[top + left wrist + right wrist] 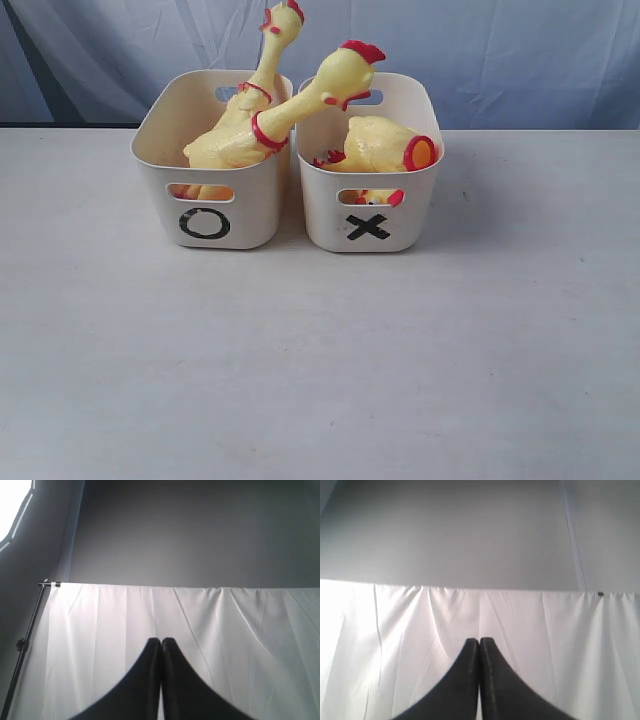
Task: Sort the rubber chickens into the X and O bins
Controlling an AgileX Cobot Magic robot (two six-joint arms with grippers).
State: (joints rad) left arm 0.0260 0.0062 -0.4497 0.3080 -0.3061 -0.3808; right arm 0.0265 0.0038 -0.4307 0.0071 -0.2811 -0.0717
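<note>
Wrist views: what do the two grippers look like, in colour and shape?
The left gripper and the right gripper look alike: two black jaws, broad at the base and curving in to a narrow rounded tip. No cables or markings show. The arms themselves are out of view.

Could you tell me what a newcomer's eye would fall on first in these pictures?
Two yellow long-necked chickens poke up out of the O bin, one leaning toward the X bin beside it. A third lies in the X bin, a head showing through the front handle hole. Both bins stand on a white table.
</note>
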